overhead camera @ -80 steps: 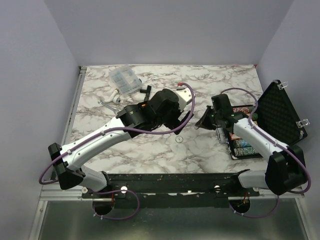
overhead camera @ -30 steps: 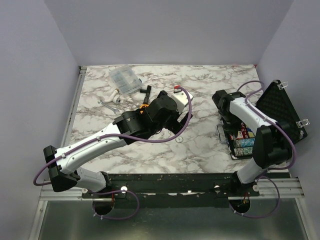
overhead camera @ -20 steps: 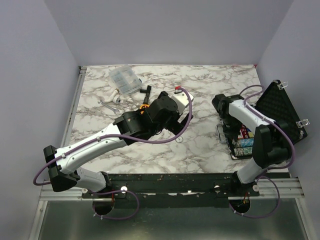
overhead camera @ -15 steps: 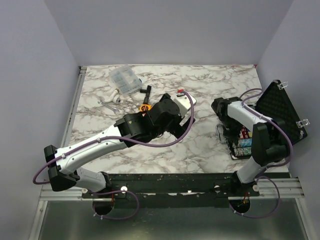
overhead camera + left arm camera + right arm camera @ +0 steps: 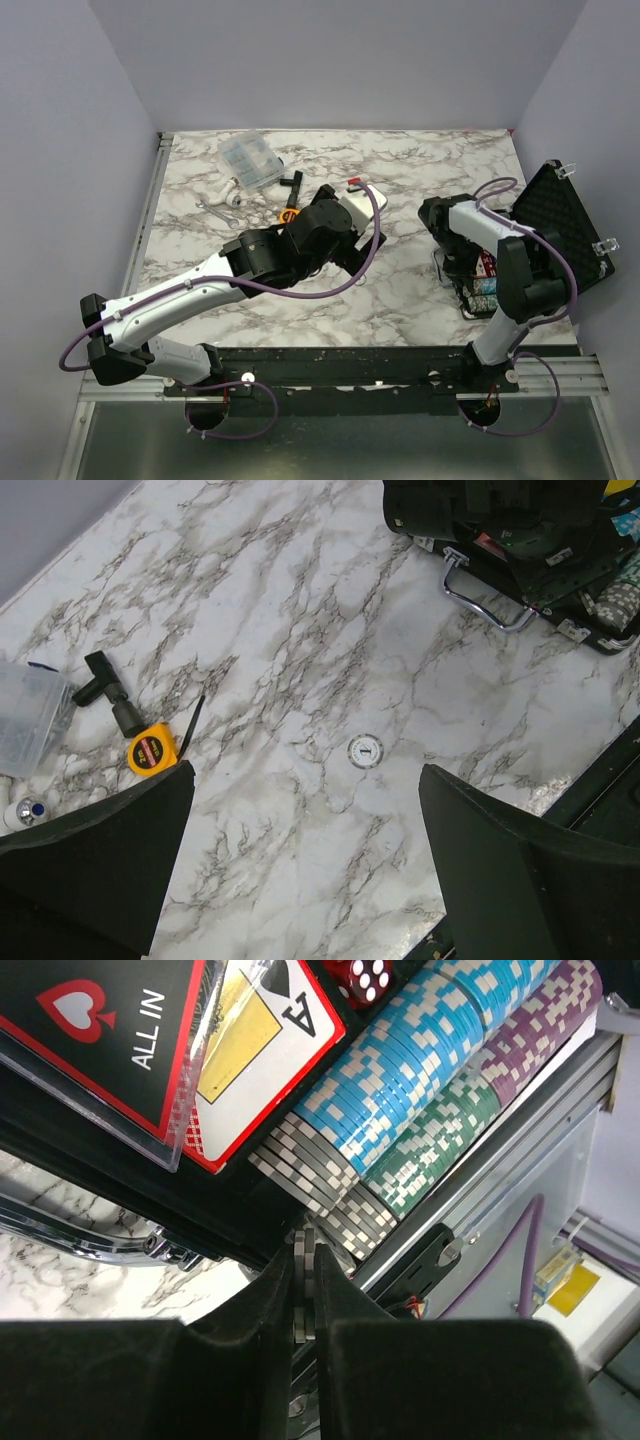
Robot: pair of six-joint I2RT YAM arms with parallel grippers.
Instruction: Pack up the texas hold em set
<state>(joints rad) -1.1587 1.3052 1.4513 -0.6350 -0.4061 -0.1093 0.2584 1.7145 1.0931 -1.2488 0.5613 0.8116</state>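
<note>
Grey chips (image 5: 305, 1260) in right gripper (image 5: 305, 1305)

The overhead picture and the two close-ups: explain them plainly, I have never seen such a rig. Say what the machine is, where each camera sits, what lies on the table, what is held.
Two robot arms are bolted at a marble table's near edge. The wide picture looks down from above and behind them; each close-up comes from a camera on one wrist. The left end effector is open and empty, facing a white disc, near an orange tape measure and a clear box. The right end effector pinches grey chips by the open black briefcase's chip rows.
</note>
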